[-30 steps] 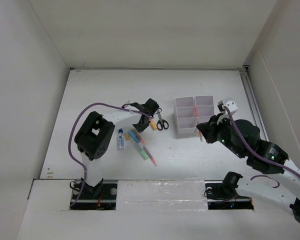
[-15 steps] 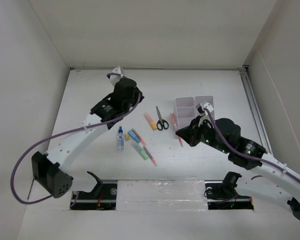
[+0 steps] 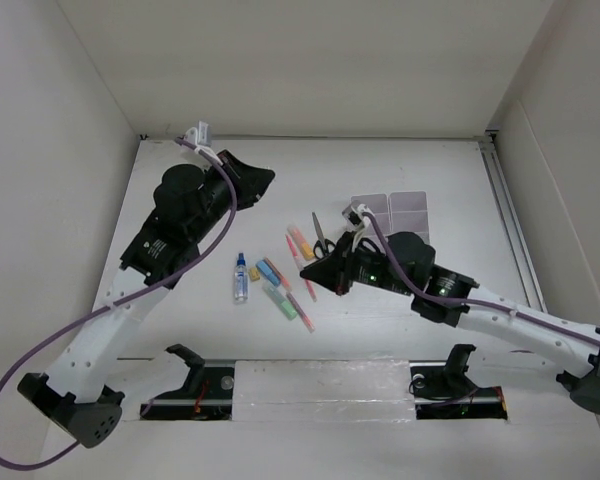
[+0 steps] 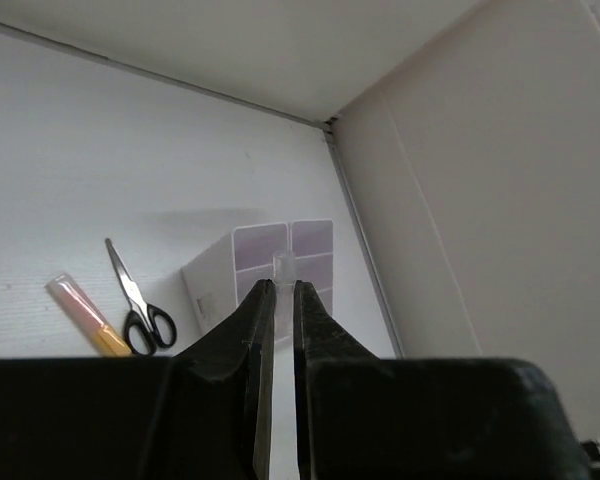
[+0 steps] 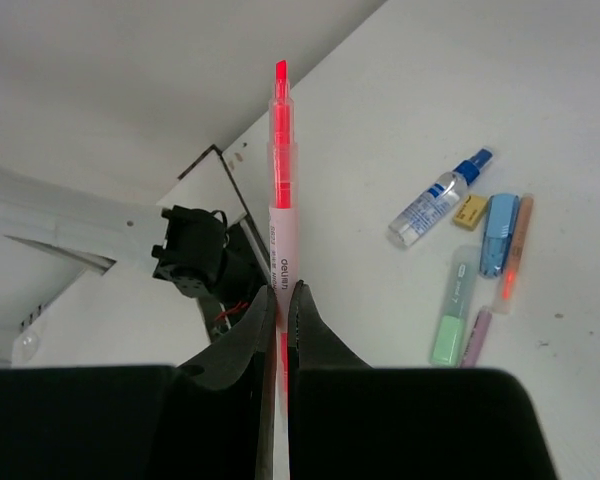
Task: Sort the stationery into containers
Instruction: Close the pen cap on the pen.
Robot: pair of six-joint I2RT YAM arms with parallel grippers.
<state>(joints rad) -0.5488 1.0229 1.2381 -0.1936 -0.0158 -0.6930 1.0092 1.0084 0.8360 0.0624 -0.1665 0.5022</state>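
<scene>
While the right arm reaches across the middle of the bench, the top view shows its end effector point(image 3: 315, 270) high over the scattered stationery. The containers point(image 3: 408, 202) sit behind it, toward the far right, and that arm's own body covers their near part. What it carries is hard to make out from up here. The left end effector point(image 3: 265, 180) hangs near the far left of the bench, well apart from everything. The scissors point(image 3: 318, 235) and an orange marker point(image 3: 300, 243) lie between the two arms. A clear bottle point(image 3: 240, 278), a blue marker point(image 3: 268, 270) and a green marker point(image 3: 283, 302) lie nearer the bases.

From the left wrist, the end effector point(image 4: 278, 285) has its fingers drawn almost together with a thin, clear pen-like thing between them. Past the tips I see the scissors, the orange marker and the white boxes against the side wall.

From the right wrist, the end effector point(image 5: 280, 290) is clamped on a pink pen point(image 5: 282, 180). The pen's long axis runs crosswise to the fingers, sticking out on both sides. The boxes are nowhere in this view, so I'd judge that the arm must swing back right and turn the pen tip downward over a compartment. The right arm is plainly the nearer one. I can't tell which compartments are already filled.
</scene>
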